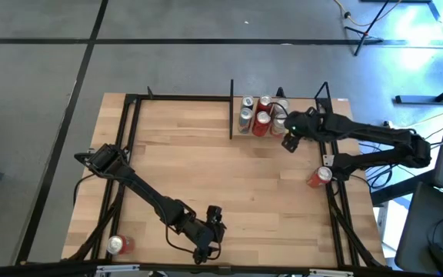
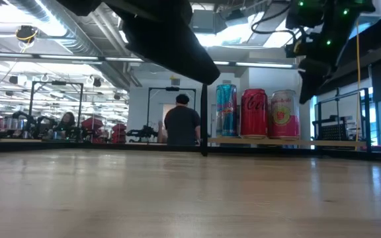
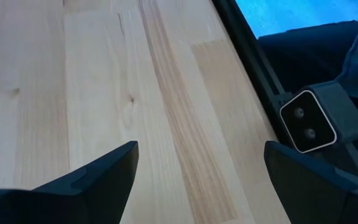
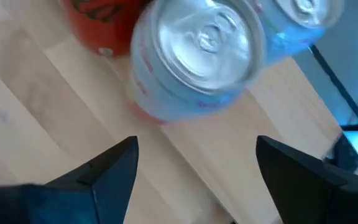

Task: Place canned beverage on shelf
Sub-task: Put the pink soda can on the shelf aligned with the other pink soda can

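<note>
Several cans stand upright on the shelf [image 1: 237, 132], a wooden bay between black upright bars at the table's far right. The low view shows a blue can [image 2: 227, 110], a red can [image 2: 254, 113] and a pink-and-white can [image 2: 284, 114]. My right gripper [image 1: 289, 141] is open and raised just on the near side of the cans. In the right wrist view its fingers stand apart from the pink-and-white can [image 4: 197, 56], whose silver top faces the camera. My left gripper [image 1: 208, 231] is open and empty near the table's front edge.
A red can [image 1: 319, 177] stands upright by the table's right edge under my right arm. Another can [image 1: 118, 245] stands at the near left corner. A black metal frame [image 1: 129, 131] runs around the table. A small grey camera block [image 3: 309, 121] sits near my left gripper.
</note>
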`<move>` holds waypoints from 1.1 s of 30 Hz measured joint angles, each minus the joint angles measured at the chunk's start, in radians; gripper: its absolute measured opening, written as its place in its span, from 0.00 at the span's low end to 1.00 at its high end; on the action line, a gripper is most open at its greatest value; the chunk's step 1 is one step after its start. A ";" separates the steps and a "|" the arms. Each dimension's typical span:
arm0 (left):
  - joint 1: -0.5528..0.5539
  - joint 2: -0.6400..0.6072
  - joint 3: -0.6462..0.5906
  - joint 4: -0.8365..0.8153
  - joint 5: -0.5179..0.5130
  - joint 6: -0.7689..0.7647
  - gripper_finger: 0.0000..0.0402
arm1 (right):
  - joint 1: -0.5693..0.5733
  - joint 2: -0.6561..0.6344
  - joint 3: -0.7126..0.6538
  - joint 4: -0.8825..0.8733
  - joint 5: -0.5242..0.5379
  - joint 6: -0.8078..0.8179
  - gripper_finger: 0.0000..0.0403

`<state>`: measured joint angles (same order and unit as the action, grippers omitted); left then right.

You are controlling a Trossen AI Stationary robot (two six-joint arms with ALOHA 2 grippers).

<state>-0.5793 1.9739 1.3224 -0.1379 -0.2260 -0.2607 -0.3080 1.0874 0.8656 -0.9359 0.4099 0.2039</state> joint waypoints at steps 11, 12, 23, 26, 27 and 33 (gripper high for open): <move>0.005 0.000 0.000 0.000 0.000 0.007 0.84 | 0.001 0.001 -0.028 0.128 0.085 -0.042 0.76; 0.005 0.000 0.000 0.000 0.000 0.007 0.84 | 0.001 0.001 -0.028 0.127 0.095 -0.049 0.76; 0.005 0.000 0.000 0.000 -0.001 0.006 0.84 | 0.000 0.002 -0.028 0.123 0.170 -0.077 0.76; 0.005 0.000 0.000 0.000 -0.001 0.006 0.84 | 0.000 0.002 -0.028 0.120 0.188 -0.077 0.76; 0.005 0.000 0.000 0.000 -0.001 0.006 0.84 | 0.000 0.002 -0.028 0.116 0.194 -0.077 0.76; 0.004 0.000 0.000 0.000 0.000 -0.011 0.84 | 0.000 0.002 -0.028 0.069 0.226 -0.063 0.76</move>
<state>-0.5753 1.9739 1.3224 -0.1379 -0.2264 -0.2716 -0.3080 1.0889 0.8375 -0.8664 0.6363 0.1411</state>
